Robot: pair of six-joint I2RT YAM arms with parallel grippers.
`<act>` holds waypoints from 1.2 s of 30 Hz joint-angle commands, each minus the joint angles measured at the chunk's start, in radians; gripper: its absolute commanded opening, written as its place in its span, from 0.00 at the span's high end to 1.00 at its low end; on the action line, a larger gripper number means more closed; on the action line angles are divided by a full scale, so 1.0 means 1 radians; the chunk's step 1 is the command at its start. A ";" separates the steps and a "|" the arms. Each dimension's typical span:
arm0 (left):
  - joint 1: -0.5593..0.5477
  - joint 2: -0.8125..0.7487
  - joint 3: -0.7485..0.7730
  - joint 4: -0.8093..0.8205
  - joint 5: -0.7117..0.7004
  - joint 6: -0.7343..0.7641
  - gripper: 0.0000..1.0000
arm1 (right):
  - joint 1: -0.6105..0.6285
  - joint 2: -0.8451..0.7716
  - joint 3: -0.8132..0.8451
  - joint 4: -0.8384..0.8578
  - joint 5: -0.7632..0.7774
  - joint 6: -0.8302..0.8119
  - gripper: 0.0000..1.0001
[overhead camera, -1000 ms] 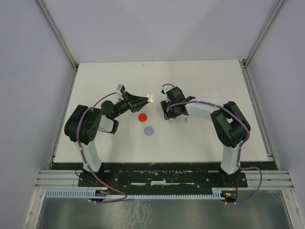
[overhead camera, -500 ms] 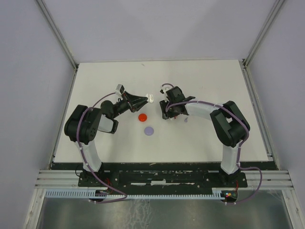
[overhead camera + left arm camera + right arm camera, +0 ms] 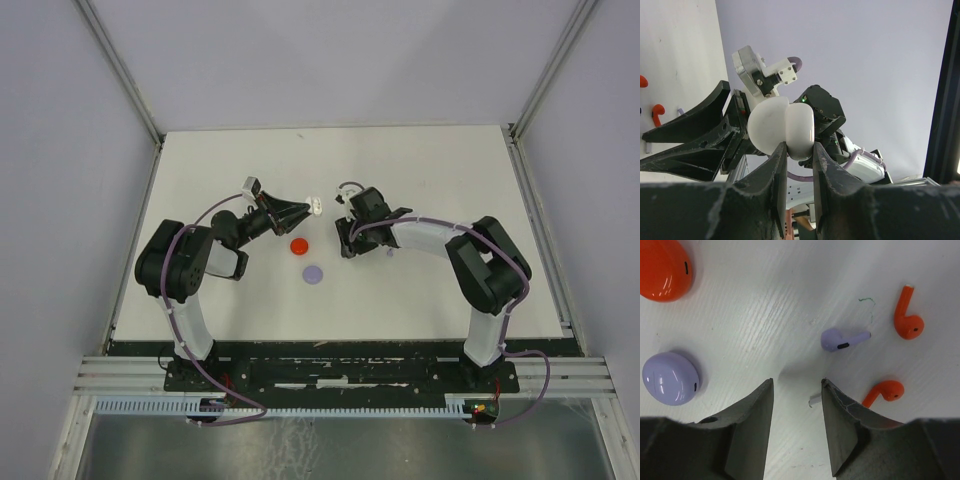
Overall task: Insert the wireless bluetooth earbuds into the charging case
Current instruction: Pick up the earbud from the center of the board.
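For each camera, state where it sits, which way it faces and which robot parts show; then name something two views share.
Top external: fixed above and behind the arm bases, looking down on the white table; left tool and right tool both show.
Left wrist: just behind its own fingers, which are shut on a white rounded charging case, facing the right arm.
Right wrist: behind its own open fingers, facing down at a pale purple stemmed earbud.
Shared: top and right wrist both show the round red case.

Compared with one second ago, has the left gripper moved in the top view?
No. The left gripper, shut on the white case, stands at the same spot just beyond the red case, with no visible shift.
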 commanded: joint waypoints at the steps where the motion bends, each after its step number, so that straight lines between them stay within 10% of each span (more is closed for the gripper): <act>1: 0.004 -0.003 0.005 0.139 0.017 -0.027 0.97 | 0.007 -0.046 -0.039 -0.055 -0.006 -0.017 0.49; 17: 0.004 -0.014 -0.007 0.139 0.015 -0.025 0.97 | 0.006 -0.239 -0.026 -0.077 0.132 0.024 0.49; 36: 0.004 0.005 0.009 0.139 0.021 -0.028 0.97 | 0.006 -0.084 0.096 -0.220 0.184 0.019 0.53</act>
